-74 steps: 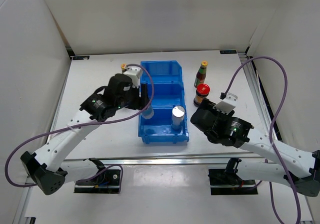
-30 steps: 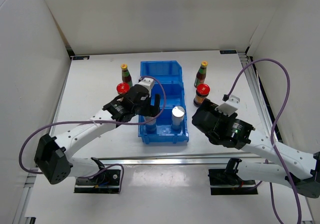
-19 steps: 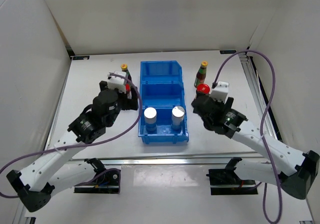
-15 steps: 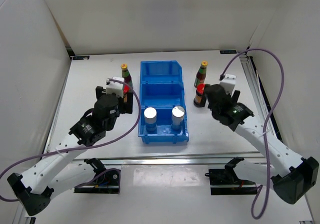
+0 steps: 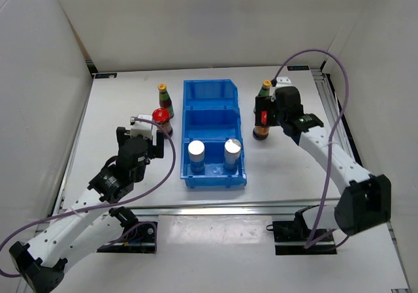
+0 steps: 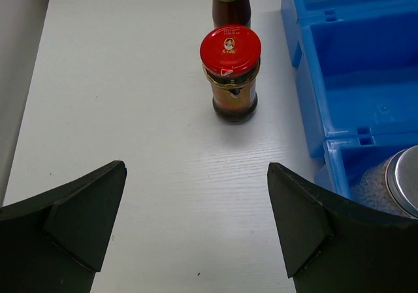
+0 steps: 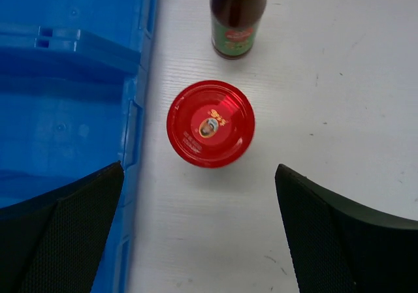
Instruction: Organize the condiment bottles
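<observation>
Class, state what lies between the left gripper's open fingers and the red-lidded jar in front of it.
Nothing: only bare white table separates the left gripper from the red-lidded jar, as the left wrist view shows.

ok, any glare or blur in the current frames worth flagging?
Top external: caps of the silver-topped bottles blow out to flat white. Left wrist: left red-lidded jar sharp, lid print crisp. Right wrist: right red-lidded jar slightly soft, no strong glare.

walls (image 5: 196,19): plain white, three sides | table (image 5: 117,104): white, wood-grain | light: even, probably overhead
</observation>
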Robot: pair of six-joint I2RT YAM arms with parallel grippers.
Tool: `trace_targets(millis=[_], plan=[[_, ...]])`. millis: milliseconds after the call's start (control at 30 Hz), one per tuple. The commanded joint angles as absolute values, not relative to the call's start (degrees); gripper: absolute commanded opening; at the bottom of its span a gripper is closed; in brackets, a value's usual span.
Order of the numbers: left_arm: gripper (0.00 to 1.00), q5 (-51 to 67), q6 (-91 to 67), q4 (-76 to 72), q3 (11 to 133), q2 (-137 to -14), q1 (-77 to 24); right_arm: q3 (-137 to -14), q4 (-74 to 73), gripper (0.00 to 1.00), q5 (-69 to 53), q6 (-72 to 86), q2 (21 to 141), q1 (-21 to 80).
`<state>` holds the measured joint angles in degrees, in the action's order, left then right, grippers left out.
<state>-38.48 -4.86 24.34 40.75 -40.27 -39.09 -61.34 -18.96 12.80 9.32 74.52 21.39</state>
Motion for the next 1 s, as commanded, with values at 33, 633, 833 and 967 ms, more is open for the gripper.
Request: trace_targets(millis=[33,633,833,967], plan=[[1.0,-37.27,-5.62,21.36,39.64,-41.13,-38.85,-67.66,-16.6,1.0,8.96,5.54,80.5,21.09],[1.0,-35.6,-6.24,19.51,38.5,-41.75,-38.32,-74.54,-25.48,0.97,15.82,9.13,94.13,21.09],[1.0,-35.6,-6.24,19.51,38.5,-41.75,-38.32,-73.39,-25.49,0.86,14.6,9.14,94.74,21.09],[1.0,-36.12,-6.24,19.51,38.5,-41.75,-38.32,-74.0,-26.1,0.71,14.06,9.14,95.98,21.09]])
